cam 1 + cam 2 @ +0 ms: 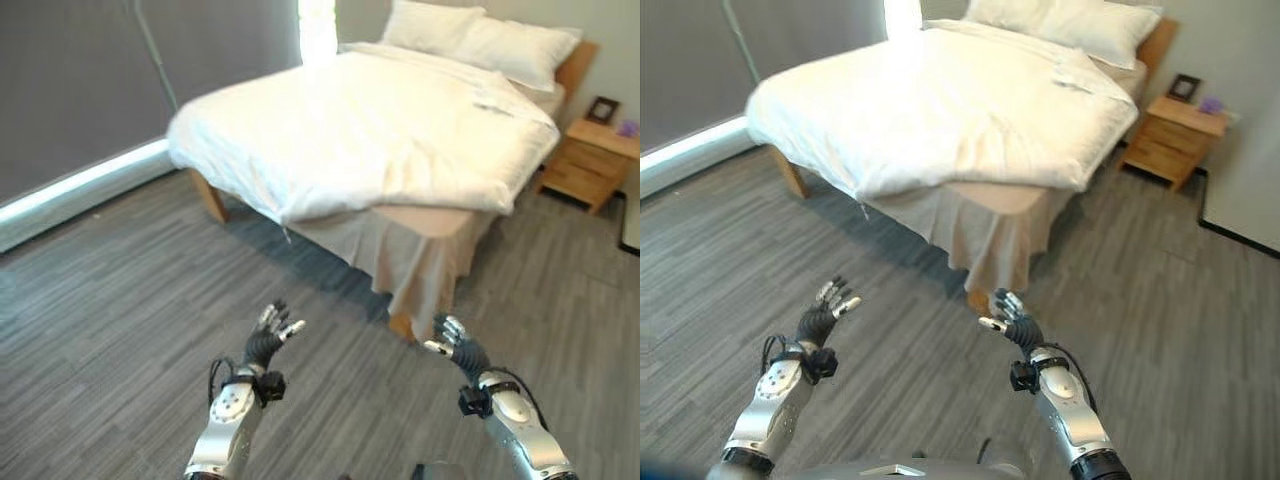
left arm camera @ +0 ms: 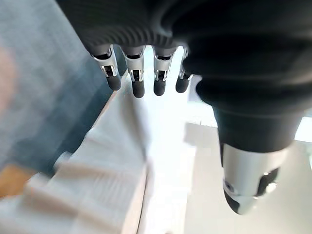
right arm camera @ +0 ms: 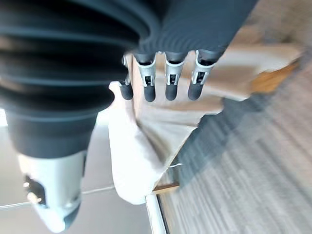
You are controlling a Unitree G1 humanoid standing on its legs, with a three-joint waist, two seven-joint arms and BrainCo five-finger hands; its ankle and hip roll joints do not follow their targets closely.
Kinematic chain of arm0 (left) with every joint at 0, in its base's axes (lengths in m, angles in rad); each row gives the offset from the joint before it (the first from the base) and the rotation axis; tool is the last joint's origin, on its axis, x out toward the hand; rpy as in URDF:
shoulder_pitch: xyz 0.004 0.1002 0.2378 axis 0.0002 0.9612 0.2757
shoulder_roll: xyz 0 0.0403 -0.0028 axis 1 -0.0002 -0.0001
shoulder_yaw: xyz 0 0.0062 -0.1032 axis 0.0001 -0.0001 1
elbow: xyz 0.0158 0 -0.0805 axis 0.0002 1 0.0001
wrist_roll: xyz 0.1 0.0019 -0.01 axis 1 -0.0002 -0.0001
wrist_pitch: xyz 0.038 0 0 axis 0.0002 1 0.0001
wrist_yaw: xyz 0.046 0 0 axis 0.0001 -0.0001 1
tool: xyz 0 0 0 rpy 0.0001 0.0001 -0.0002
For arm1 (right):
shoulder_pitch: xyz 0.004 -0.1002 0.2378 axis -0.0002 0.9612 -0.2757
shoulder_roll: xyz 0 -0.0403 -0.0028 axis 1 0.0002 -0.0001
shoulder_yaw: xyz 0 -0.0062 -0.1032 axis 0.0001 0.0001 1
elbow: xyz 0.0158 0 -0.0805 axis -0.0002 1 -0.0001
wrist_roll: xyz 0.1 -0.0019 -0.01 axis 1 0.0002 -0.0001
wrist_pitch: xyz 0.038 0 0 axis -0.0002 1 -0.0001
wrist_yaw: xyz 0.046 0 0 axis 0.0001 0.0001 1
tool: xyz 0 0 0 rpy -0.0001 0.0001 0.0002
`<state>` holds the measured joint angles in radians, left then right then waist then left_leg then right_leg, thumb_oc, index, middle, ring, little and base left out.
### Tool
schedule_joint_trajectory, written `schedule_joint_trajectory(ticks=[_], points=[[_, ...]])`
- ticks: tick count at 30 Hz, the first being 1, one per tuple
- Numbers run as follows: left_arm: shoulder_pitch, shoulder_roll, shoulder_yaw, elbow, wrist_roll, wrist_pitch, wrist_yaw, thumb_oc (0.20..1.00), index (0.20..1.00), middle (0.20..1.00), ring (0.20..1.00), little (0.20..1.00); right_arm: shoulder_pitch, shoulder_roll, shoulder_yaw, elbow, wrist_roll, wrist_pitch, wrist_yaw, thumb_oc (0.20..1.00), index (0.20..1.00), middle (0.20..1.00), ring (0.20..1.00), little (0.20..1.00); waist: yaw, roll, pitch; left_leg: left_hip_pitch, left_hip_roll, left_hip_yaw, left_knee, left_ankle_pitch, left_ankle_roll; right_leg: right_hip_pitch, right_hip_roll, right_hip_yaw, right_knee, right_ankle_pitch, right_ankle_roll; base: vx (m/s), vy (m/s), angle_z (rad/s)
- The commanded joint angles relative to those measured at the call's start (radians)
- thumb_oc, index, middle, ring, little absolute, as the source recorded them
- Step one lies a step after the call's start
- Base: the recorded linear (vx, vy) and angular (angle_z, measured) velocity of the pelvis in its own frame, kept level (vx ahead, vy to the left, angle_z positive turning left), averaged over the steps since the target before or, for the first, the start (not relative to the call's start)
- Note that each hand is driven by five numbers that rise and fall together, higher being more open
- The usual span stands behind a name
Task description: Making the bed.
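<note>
A bed [image 1: 400,130] stands ahead across the grey floor, covered by a white duvet [image 1: 340,140] that leaves the near corner bare. Below it a beige bed skirt [image 1: 410,255] drops to the floor. Two white pillows [image 1: 480,35] lie at the wooden headboard. My left hand [image 1: 268,340] is raised over the floor, well short of the bed, fingers relaxed and holding nothing. My right hand [image 1: 455,345] hovers open just before the bed's near corner leg. The left wrist view shows the duvet [image 2: 97,180] past the fingers [image 2: 136,83]; the right wrist view shows the skirt [image 3: 161,126] past the fingers [image 3: 170,85].
A wooden nightstand [image 1: 590,160] with a small picture frame [image 1: 603,108] stands to the right of the bed. Grey curtains [image 1: 90,80] and a bright window strip run along the left wall. Grey plank floor [image 1: 120,330] lies between me and the bed.
</note>
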<state>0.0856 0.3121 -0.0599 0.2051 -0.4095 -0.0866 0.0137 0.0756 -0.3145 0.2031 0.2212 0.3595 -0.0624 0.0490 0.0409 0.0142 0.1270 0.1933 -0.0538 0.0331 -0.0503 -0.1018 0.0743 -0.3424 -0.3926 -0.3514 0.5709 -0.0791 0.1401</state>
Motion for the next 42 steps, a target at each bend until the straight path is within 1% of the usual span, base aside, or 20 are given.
schedule_joint_trajectory(ticks=[1,3,5,6,7,8,9,10,12,14,17,18,23,26,33,34,36,38,41,42], points=[[0.031,0.063,-0.01,-0.056,0.041,-0.048,-0.022,1.0,1.0,1.0,1.0,1.0,-0.04,0.003,-0.067,-0.046,0.004,-0.036,-0.003,1.0,1.0,1.0,1.0,1.0,0.016,-0.053,0.02,-0.003,0.058,0.054,-0.037,0.106,-0.085,0.258,0.069,0.033,-0.453,0.318,0.071,0.53,-0.34,0.84],[0.011,0.069,-0.008,-0.044,0.061,-0.052,-0.009,1.0,1.0,1.0,1.0,1.0,-0.041,0.008,-0.065,-0.048,0.013,-0.035,-0.01,1.0,1.0,1.0,1.0,1.0,0.003,-0.063,0.008,0.02,0.088,0.055,-0.037,0.087,-0.119,0.25,0.11,0.054,-0.591,0.345,0.101,0.53,-0.317,0.58],[-0.018,0.055,-0.004,-0.03,0.057,-0.063,-0.007,1.0,1.0,1.0,1.0,1.0,-0.062,-0.02,-0.059,-0.09,-0.004,-0.042,0.002,1.0,1.0,1.0,1.0,1.0,0.007,-0.066,-0.009,0.047,0.155,0.046,0.004,0.134,-0.164,0.276,0.154,0.038,-0.581,0.318,0.078,0.55,-0.368,0.77],[-0.018,0.055,-0.004,-0.029,0.057,-0.063,-0.007,1.0,1.0,1.0,1.0,1.0,-0.062,-0.02,-0.059,-0.09,-0.004,-0.042,0.002,1.0,1.0,1.0,1.0,1.0,0.006,-0.065,-0.009,0.046,0.157,0.044,0.007,0.133,-0.165,0.277,0.156,0.035,-0.581,0.317,0.077,0.37,-0.397,0.49],[-0.042,0.043,-0.01,-0.012,0.035,-0.068,-0.002,1.0,1.0,1.0,1.0,1.0,-0.073,-0.057,-0.078,-0.11,-0.015,-0.058,-0.006,1.0,1.0,1.0,1.0,1.0,0.003,-0.06,0.002,-0.021,0.217,0.04,0.182,0.224,-0.213,0.317,0.197,0.027,-0.59,0.266,0.035,0.2,-0.364,0.2],[-0.055,0.037,-0.018,-0.01,0.011,-0.065,-0.003,1.0,1.0,1.0,1.0,1.0,-0.079,-0.067,-0.083,-0.116,-0.005,-0.066,-0.018,1.0,1.0,1.0,1.0,1.0,0.004,-0.071,0.018,-0.094,0.242,0.045,0.327,0.263,-0.221,0.341,0.205,0.016,-0.602,0.246,0.008,0.19,-0.36,-0.16],[-0.057,0.037,-0.017,-0.009,0.011,-0.065,-0.003,1.0,1.0,1.0,1.0,1.0,-0.08,-0.067,-0.083,-0.116,-0.005,-0.066,-0.018,1.0,1.0,1.0,1.0,1.0,0.0,-0.074,0.014,-0.103,0.24,0.04,0.33,0.266,-0.22,0.336,0.202,0.012,-0.602,0.247,0.008,0.16,-0.382,-0.32],[-0.069,0.028,-0.032,-0.016,-0.023,-0.064,-0.015,1.0,1.0,1.0,1.0,1.0,-0.075,-0.084,-0.1,-0.119,0.02,-0.073,-0.028,1.0,1.0,1.0,1.0,1.0,0.017,-0.096,0.046,-0.179,0.227,0.026,0.502,0.28,-0.198,0.397,0.228,0.017,-0.638,0.218,-0.031,0.12,-0.249,-0.41],[-0.074,0.026,-0.041,-0.018,-0.025,-0.062,-0.017,1.0,1.0,1.0,1.0,1.0,-0.078,-0.095,-0.111,-0.118,0.021,-0.073,-0.035,1.0,1.0,1.0,1.0,1.0,0.022,-0.104,0.051,-0.224,0.201,0.009,0.524,0.266,-0.187,0.413,0.231,0.025,-0.646,0.203,-0.035,0.25,-0.21,-0.11],[-0.085,0.023,-0.054,-0.024,-0.044,-0.06,-0.034,1.0,1.0,1.0,1.0,1.0,-0.064,-0.114,-0.141,-0.117,0.017,-0.066,-0.04,1.0,1.0,1.0,1.0,1.0,0.02,-0.102,0.044,-0.281,0.199,0.033,0.382,0.225,-0.182,0.447,0.223,0.046,-0.652,0.184,-0.021,0.36,-0.056,-0.32],[-0.085,0.023,-0.054,-0.024,-0.044,-0.061,-0.034,1.0,1.0,1.0,1.0,1.0,-0.063,-0.115,-0.141,-0.118,0.017,-0.066,-0.04,1.0,1.0,1.0,1.0,1.0,0.025,-0.103,0.047,-0.272,0.198,0.038,0.375,0.226,-0.182,0.45,0.221,0.05,-0.652,0.182,-0.02,0.15,0.046,-0.54],[-0.086,0.024,-0.076,-0.021,-0.03,-0.065,-0.031,1.0,1.0,1.0,1.0,1.0,-0.041,-0.116,-0.152,-0.108,-0.002,-0.068,-0.044,1.0,1.0,1.0,1.0,1.0,0.031,-0.075,0.014,-0.26,0.189,0.018,0.105,0.219,-0.193,0.465,0.226,0.069,-0.657,0.149,0.004,0.33,0.117,-0.75],[-0.067,0.019,-0.096,-0.02,-0.057,-0.063,-0.046,1.0,1.0,1.0,1.0,1.0,-0.048,-0.101,-0.146,-0.086,-0.053,-0.05,-0.041,1.0,1.0,1.0,1.0,1.0,0.007,-0.04,-0.026,-0.144,0.161,-0.009,-0.025,0.195,-0.191,0.476,0.205,0.109,-0.65,0.149,0.02,0.28,0.199,-0.76],[-0.037,0.028,-0.084,-0.029,-0.079,-0.056,-0.055,1.0,1.0,1.0,1.0,1.0,-0.044,-0.095,-0.143,-0.083,-0.087,-0.041,-0.033,1.0,1.0,1.0,1.0,1.0,0.012,-0.05,-0.04,-0.126,0.139,0.007,-0.037,0.169,-0.171,0.471,0.184,0.132,-0.652,0.161,0.034,0.14,0.18,-0.35],[0.036,0.048,-0.071,-0.052,-0.091,-0.047,-0.096,1.0,1.0,1.0,1.0,1.0,-0.161,-0.201,-0.113,-0.05,-0.304,-0.015,-0.043,1.0,1.0,1.0,1.0,1.0,0.076,-0.087,-0.038,-0.135,0.105,0.008,-0.037,0.135,-0.137,0.451,0.153,0.134,-0.654,0.186,0.062,0.05,0.109,0.04],[0.06,0.056,-0.08,-0.057,-0.09,-0.045,-0.11,1.0,1.0,1.0,1.0,1.0,-0.255,-0.261,-0.089,-0.024,-0.388,-0.009,-0.057,1.0,1.0,1.0,1.0,1.0,0.099,-0.1,-0.033,-0.146,0.096,0.004,-0.037,0.13,-0.133,0.445,0.146,0.126,-0.657,0.196,0.07,0.01,0.052,0.17],[0.06,0.056,-0.079,-0.057,-0.09,-0.045,-0.11,1.0,1.0,1.0,1.0,1.0,-0.255,-0.261,-0.089,-0.024,-0.388,-0.009,-0.057,1.0,1.0,1.0,1.0,1.0,0.098,-0.1,-0.034,-0.148,0.095,0.004,-0.037,0.131,-0.133,0.444,0.145,0.126,-0.657,0.196,0.07,0.01,0.042,0.27],[0.074,0.072,-0.122,-0.069,-0.118,-0.041,-0.134,1.0,1.0,1.0,1.0,1.0,-0.46,-0.373,-0.011,0.046,-0.562,0.009,-0.1,1.0,1.0,1.0,1.0,1.0,0.136,-0.117,-0.025,-0.171,0.087,-0.008,-0.037,0.131,-0.13,0.431,0.141,0.113,-0.658,0.208,0.078,0.0,0.077,0.04],[0.068,0.084,-0.157,-0.075,-0.129,-0.04,-0.134,1.0,1.0,1.0,1.0,1.0,-0.587,-0.384,0.044,0.166,-0.58,0.029,-0.143,1.0,1.0,1.0,1.0,1.0,0.16,-0.125,-0.02,-0.183,0.083,-0.022,-0.037,0.134,-0.129,0.43,0.142,0.099,-0.658,0.211,0.079,-0.02,0.03,0.2],[0.063,0.099,-0.174,-0.083,-0.141,-0.033,-0.129,1.0,1.0,1.0,1.0,1.0,-0.738,-0.389,0.12,0.254,-0.604,0.054,-0.154,1.0,1.0,1.0,1.0,1.0,0.18,-0.135,-0.012,-0.195,0.081,-0.031,-0.037,0.139,-0.13,0.424,0.144,0.09,-0.658,0.22,0.082,-0.02,0.016,0.19]])
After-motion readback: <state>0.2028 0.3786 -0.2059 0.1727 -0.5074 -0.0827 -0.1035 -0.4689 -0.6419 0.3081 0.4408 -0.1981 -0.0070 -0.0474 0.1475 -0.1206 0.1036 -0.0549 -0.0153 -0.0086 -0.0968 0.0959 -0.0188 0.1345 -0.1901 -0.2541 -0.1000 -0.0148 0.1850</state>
